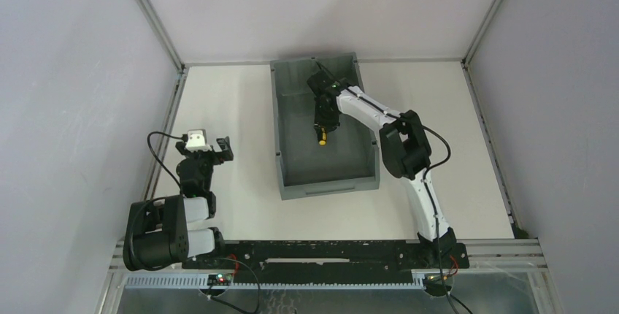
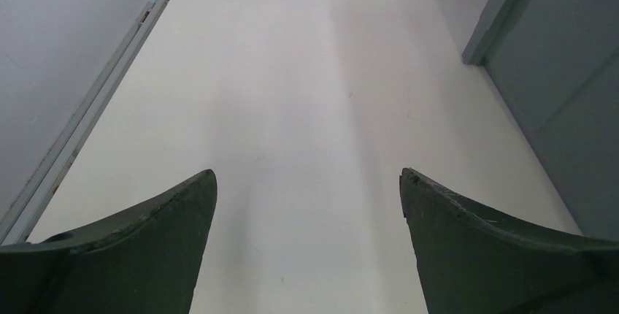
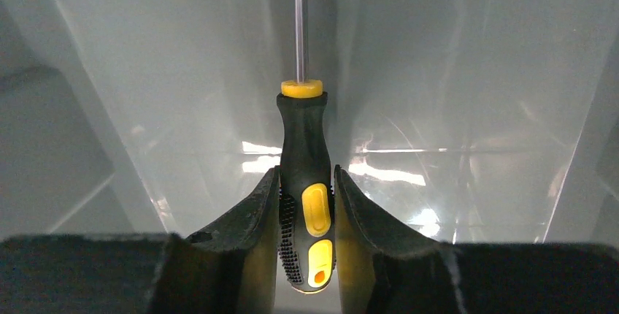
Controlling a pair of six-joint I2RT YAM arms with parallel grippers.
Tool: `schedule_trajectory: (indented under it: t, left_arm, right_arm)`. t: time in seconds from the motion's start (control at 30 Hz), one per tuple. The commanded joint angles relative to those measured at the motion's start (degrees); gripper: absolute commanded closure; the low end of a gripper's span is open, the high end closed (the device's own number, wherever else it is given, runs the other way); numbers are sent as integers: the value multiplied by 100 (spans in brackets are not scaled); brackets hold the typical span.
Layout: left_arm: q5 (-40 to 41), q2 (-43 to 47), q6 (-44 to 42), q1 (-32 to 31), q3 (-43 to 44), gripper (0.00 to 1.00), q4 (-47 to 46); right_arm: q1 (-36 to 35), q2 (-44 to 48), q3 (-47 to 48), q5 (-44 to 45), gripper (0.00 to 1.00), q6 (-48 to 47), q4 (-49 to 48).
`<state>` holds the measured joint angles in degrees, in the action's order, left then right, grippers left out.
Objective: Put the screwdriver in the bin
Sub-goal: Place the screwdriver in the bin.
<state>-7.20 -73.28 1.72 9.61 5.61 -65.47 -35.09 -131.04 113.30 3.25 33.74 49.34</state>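
Top view: R arm reaches fwd over the bin (image 1: 278, 125), which sits at the centre-rear of the tabletop (image 1: 233, 95). Right pincer (image 1: 323, 125) is inside the bin's outline, pointing back toward the near wall.

Screwdriver (image 1: 321, 137): only the yellow bit shows at the pincer tip in the top view; shaft too thin to make out there.

R wrist view: right pincer (image 3: 306, 171) is clamped on the screwdriver (image 3: 305, 182). Both fingers press the black handle from either side, approx. at the yellow inlay. The yellow collar and thin metal shaft stick out past the fingertips, in line w/ the pincer, and the shaft runs out of frame at the top. Grey glossy bin (image 3: 146, 73) walls and floor fill the background. Whether the tip touches the bin: cannot tell.

L arm: folded near its base on the left side of the tabletop, well apart from the bin. Left pincer (image 1: 219, 150) is empty.

L wrist view: left pincer (image 2: 308, 175) has its jaws spread wide, w/ nothing between them, over bare tabletop (image 2: 292, 73). Outer side wall of the bin (image 2: 562, 73) shows at the right edge.
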Motion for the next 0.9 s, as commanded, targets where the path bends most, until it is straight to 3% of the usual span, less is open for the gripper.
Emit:
schedule_trajectory:
  t: [0.0, 0.3, 0.53, 0.87]
  left_arm:
    - [34, 68, 73, -16, 219, 0, -234]
    - [34, 68, 70, -14, 224, 0, -235]
    - [35, 70, 68, -20, 225, 0, -237]
    - [33, 71, 69, -20, 221, 0, -234]
  right_arm:
    - [-68, -112, -14, 135, 100, -48, -117]
    - [-77, -261, -30, 73, 100, -168, -8]
    - [-77, 79, 265, 88, 50, -308, 189]
    - [-86, 782, 719, 40, 30, -472, 443]
